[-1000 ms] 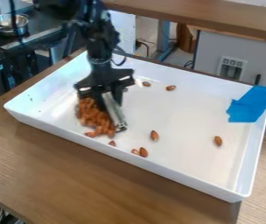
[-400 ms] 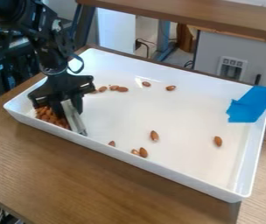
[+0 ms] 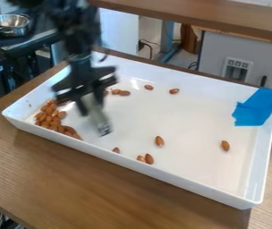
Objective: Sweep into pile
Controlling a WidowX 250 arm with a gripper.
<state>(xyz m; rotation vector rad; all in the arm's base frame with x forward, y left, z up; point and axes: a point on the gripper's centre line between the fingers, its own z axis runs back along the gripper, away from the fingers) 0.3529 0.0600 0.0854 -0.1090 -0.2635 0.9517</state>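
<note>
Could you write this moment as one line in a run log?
Tool: over tray, beside almond pile, holding gray strip | Pile: picture's left end of tray | Loose almonds: scattered | Sweeping: unfinished

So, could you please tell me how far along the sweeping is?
Partly done, it seems: most almonds are heaped at the tray's left corner. In hand: the gripper holds a grey tool beside the heap. Left: stray almonds at the back, middle, front wall and right.
</note>
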